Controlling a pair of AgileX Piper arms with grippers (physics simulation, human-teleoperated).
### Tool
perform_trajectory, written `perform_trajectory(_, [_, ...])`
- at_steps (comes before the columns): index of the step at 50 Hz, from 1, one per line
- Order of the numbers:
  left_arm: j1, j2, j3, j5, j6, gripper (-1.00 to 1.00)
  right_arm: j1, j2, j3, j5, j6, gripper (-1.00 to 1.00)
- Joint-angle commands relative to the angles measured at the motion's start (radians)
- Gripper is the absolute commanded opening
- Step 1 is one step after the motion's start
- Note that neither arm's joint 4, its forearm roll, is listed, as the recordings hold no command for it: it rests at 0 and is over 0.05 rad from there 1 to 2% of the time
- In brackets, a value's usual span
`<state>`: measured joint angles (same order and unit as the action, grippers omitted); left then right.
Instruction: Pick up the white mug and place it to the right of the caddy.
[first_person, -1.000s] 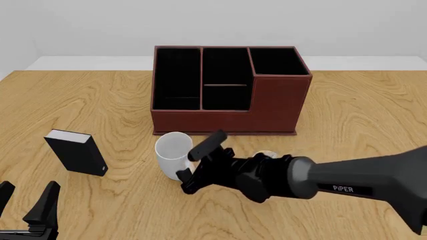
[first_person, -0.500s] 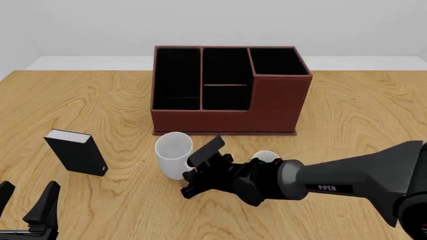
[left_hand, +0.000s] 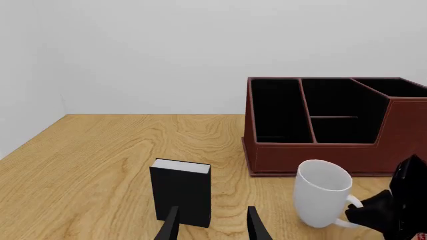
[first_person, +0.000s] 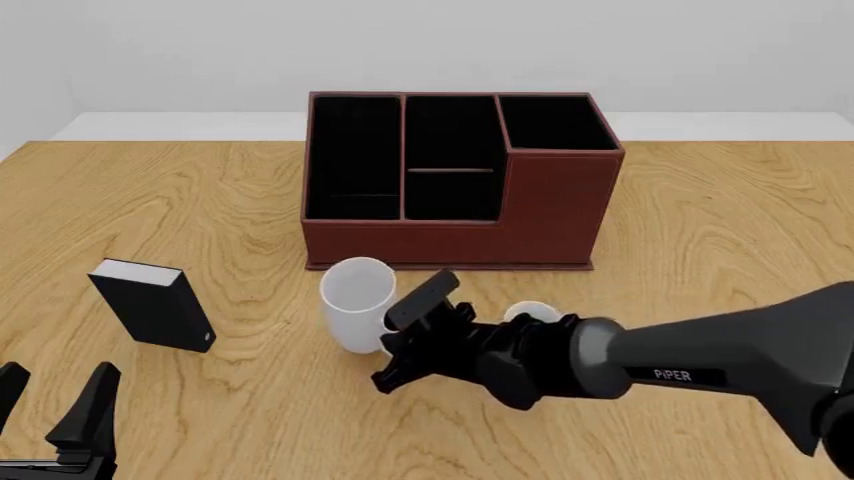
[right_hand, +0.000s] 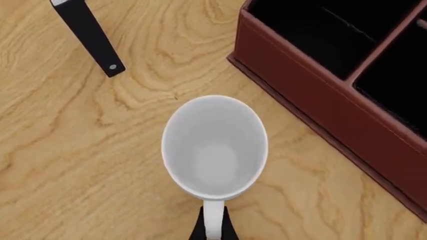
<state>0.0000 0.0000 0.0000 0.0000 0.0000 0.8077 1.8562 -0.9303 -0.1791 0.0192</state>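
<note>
The right gripper (first_person: 395, 352) is pinching the loop handle of the white mug (first_person: 358, 303) with its fingers nearly closed, the mug sitting upright just in front of the caddy (first_person: 461, 185), while the left gripper (left_hand: 212, 226) is hanging spread and empty.

– Any writing to read?
– Just "PiPER", in white letters on the right arm (first_person: 707, 365), seen in the front view; nothing else carries legible text
</note>
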Motion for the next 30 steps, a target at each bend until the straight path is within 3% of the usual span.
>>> perform_trajectory(1, [0.0,0.0,0.0,0.0,0.0,1.0,-0.022,-0.081,0.027,0.007,-0.028,-1.0])
perform_trajectory(30, [0.0,0.0,0.0,0.0,0.0,1.0,-0.043,-0.351,0.071,0.092,-0.128,-1.0])
